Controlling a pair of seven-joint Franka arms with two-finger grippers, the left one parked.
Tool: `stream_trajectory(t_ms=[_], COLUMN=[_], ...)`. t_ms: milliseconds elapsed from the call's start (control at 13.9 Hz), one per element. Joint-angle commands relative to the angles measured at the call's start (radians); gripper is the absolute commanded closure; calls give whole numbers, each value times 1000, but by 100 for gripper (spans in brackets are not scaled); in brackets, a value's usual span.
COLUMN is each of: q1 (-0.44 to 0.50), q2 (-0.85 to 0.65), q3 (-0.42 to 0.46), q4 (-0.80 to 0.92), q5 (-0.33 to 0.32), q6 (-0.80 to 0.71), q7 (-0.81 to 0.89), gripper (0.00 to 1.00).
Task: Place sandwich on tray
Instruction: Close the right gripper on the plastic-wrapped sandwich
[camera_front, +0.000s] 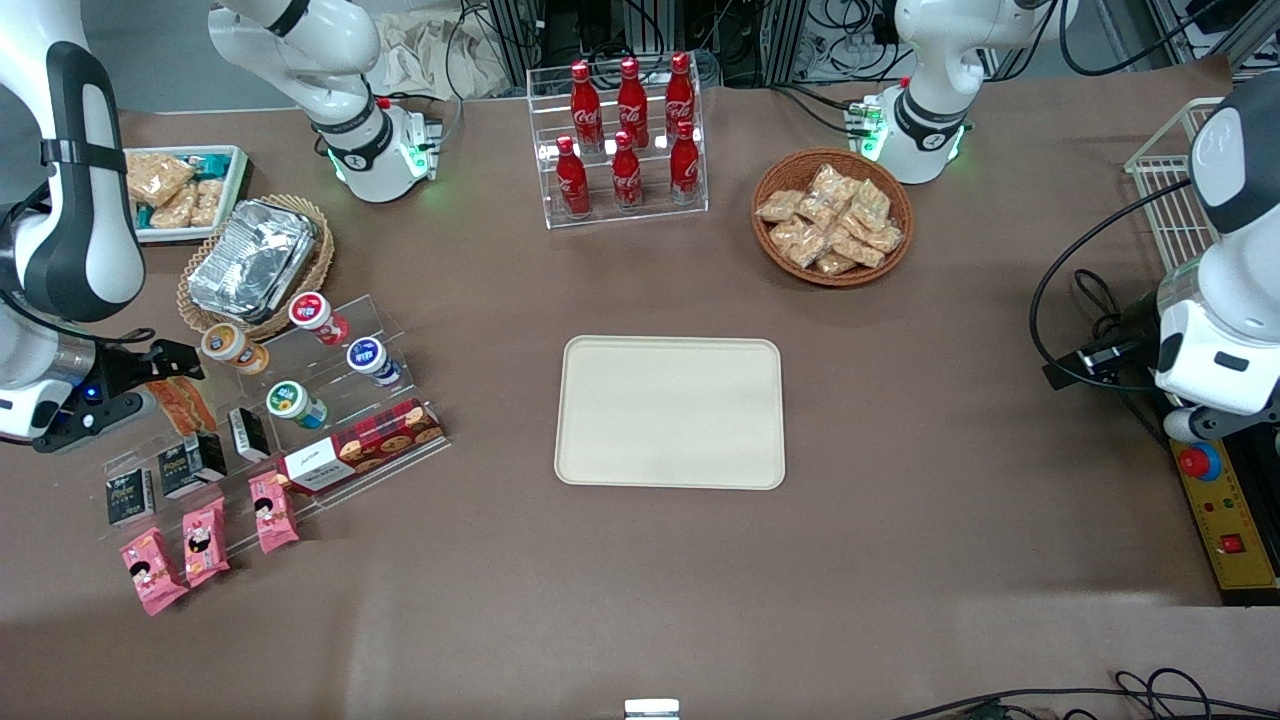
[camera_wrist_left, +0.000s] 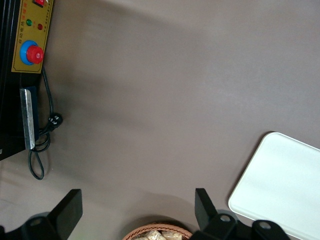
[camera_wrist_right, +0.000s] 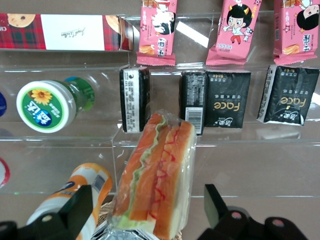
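The sandwich (camera_wrist_right: 157, 172) is a clear-wrapped wedge with orange, pink and green layers, standing on the clear acrylic step shelf (camera_front: 330, 420) toward the working arm's end of the table; it also shows in the front view (camera_front: 183, 403). My right gripper (camera_wrist_right: 147, 205) is open, its two black fingers apart on either side of the sandwich without touching it; in the front view it sits at the sandwich (camera_front: 150, 375). The cream rectangular tray (camera_front: 670, 412) lies flat mid-table, bare; a corner shows in the left wrist view (camera_wrist_left: 280, 190).
The shelf carries yoghurt cups (camera_front: 297, 403), black packets (camera_wrist_right: 227, 100), pink snack packs (camera_front: 205, 540) and a red biscuit box (camera_front: 360, 445). A wicker basket of foil trays (camera_front: 255, 262), a cola bottle rack (camera_front: 625, 135) and a basket of snack packets (camera_front: 832, 215) stand farther from the camera.
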Motion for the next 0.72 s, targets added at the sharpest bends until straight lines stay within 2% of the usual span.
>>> stream_trajectory(t_ms=[0, 504, 647], q1=[-5, -15, -15], q2=[-6, 3, 12], q3=[-1, -8, -14], q4=[-28, -54, -61], q5=[-19, -20, -20], q6=[29, 50, 70], q7=[-8, -8, -8], gripper=[2, 4, 10])
